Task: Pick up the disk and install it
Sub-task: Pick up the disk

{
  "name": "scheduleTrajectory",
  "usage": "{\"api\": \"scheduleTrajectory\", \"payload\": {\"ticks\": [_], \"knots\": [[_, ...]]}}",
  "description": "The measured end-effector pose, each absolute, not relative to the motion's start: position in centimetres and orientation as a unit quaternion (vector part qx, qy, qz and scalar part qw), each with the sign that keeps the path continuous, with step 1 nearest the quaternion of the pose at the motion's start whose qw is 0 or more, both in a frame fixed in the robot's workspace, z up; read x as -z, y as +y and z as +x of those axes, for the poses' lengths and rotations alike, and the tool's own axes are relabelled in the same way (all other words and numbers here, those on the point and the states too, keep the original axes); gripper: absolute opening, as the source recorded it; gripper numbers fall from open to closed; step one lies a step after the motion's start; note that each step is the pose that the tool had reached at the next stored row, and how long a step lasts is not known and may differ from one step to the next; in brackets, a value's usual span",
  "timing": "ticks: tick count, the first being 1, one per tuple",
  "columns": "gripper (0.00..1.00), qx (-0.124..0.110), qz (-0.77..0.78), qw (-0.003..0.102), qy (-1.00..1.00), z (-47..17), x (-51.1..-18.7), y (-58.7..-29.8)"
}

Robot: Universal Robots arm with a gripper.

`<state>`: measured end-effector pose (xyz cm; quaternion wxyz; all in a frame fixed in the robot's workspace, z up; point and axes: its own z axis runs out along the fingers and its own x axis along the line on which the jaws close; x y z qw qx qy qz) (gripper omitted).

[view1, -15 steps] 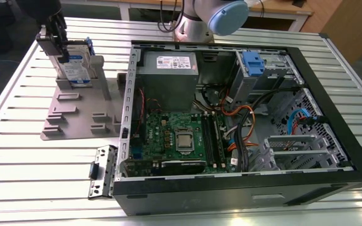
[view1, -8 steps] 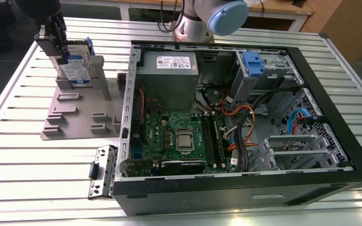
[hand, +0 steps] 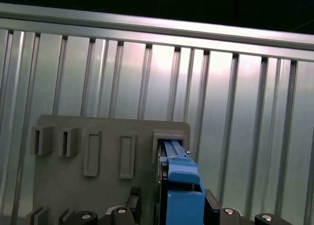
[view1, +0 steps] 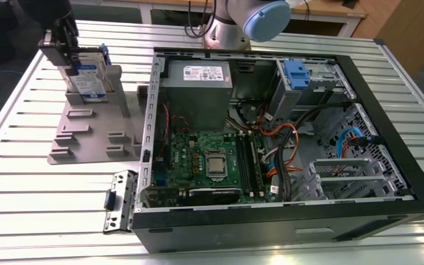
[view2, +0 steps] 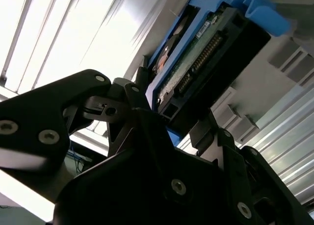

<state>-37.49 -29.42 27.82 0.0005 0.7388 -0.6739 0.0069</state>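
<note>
Disk (view1: pixel 90 76), upright in grey holder (view1: pixel 86 138), between fingers (view2: pixel 128 95)

White-and-blue label (view1: pixel 88 86) on the disk (view1: pixel 94 62), white sticker (view1: pixel 205 72) on the grey box (view1: pixel 194 105), print on neither legible

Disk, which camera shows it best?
The exterior view: the disk stands upright in the grey stand, labelled face showing, to the exterior view's left of the case. In the second wrist view the disk shows its connector edge and blue frame close up; in the first wrist view, its blue rail end-on.
</note>
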Motion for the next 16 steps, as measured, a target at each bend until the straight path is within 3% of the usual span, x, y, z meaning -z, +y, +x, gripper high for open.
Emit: {"api": "scheduleTrajectory", "payload": {"ticks": [16], "knots": [[0.59, -0.004, 0.727, 0.003, -0.686, -37.39, -27.75, -29.21]]}}
